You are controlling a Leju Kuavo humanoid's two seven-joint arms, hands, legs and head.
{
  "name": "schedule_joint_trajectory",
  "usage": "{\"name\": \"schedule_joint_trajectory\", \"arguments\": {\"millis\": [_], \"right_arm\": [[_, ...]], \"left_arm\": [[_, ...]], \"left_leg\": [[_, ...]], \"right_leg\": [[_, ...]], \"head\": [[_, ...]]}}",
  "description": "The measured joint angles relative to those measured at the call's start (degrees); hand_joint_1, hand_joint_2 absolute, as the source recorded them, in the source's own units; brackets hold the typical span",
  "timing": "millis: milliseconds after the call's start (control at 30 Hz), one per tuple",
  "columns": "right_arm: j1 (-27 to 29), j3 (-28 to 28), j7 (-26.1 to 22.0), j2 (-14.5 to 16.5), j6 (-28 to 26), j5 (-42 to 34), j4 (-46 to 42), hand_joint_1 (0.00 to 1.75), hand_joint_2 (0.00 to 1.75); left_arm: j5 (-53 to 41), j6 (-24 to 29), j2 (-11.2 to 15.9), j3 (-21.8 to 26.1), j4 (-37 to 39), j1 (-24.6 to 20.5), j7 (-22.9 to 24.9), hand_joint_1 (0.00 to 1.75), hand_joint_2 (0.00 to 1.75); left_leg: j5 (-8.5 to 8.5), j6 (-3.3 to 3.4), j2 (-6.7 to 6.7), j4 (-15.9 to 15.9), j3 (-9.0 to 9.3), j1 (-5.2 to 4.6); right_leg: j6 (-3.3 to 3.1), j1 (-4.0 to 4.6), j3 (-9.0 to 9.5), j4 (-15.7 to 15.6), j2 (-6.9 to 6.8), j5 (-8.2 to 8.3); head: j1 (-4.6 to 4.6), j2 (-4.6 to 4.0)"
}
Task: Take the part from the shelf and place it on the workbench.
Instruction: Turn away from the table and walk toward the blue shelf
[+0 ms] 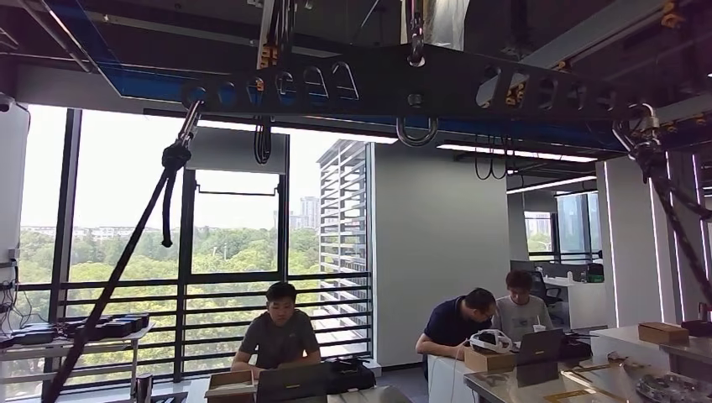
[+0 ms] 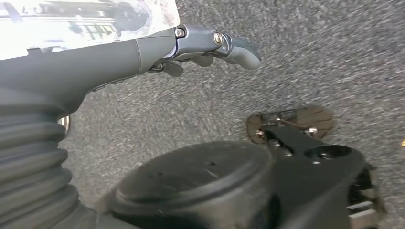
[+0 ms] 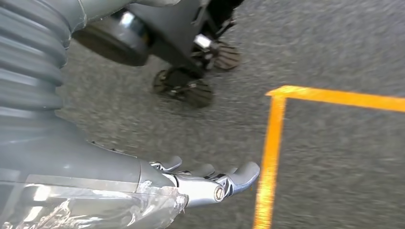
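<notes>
- The part is nowhere to be made out, and neither is a shelf: the head view looks level across an office, under a dark overhead gantry beam (image 1: pixel 403 84).
- At the left stand tall windows (image 1: pixel 235 252) and a slanting black rope (image 1: pixel 126 277); in the middle a person (image 1: pixel 277 336) sits at a laptop; to the right two more people lean over a desk (image 1: pixel 537 378) carrying cardboard boxes and a laptop.
- The left hand (image 2: pixel 210 45) hangs over grey carpet (image 2: pixel 310 52), fingers loosely extended, grasping nothing.
- The right hand (image 3: pixel 210 181) likewise hangs released above the carpet, beside an orange floor-tape corner (image 3: pixel 274 143).
- Judgement: the step is still locating the shelf. Doing it well calls for turning and tilting the view until shelf and part are framed before raising either arm, and keeping well apart from the seated people.
</notes>
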Motion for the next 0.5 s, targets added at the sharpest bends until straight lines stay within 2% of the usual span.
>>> {"name": "schedule_joint_trajectory", "arguments": {"millis": [33, 500], "right_arm": [[0.4, -0.8, -0.2, 0.3, 0.5, 0.4, 1.0, 0.0, 0.0], [5.6, -12.1, -2.6, 5.4, 7.1, 6.1, 15.5, 0.0, 0.0]], "left_arm": [[-1.1, -0.6, 0.1, 1.1, 0.0, 0.3, 0.2, 0.0, 0.0], [-15.3, -9.1, 0.9, 16.3, 0.0, 3.5, 2.1, 0.0, 0.0]], "left_leg": [[-0.02, 0.0, 0.0, 0.0, 0.01, 0.0], [-0.35, -0.07, 0.01, 0.0, 0.32, 0.0]], "right_leg": [[0.01, 0.0, 0.02, 0.0, 0.0, -0.03], [-0.06, -0.01, 0.32, 0.0, 0.02, -0.32]], "head": [[0.0, 0.0], [0.01, 0.0]]}}
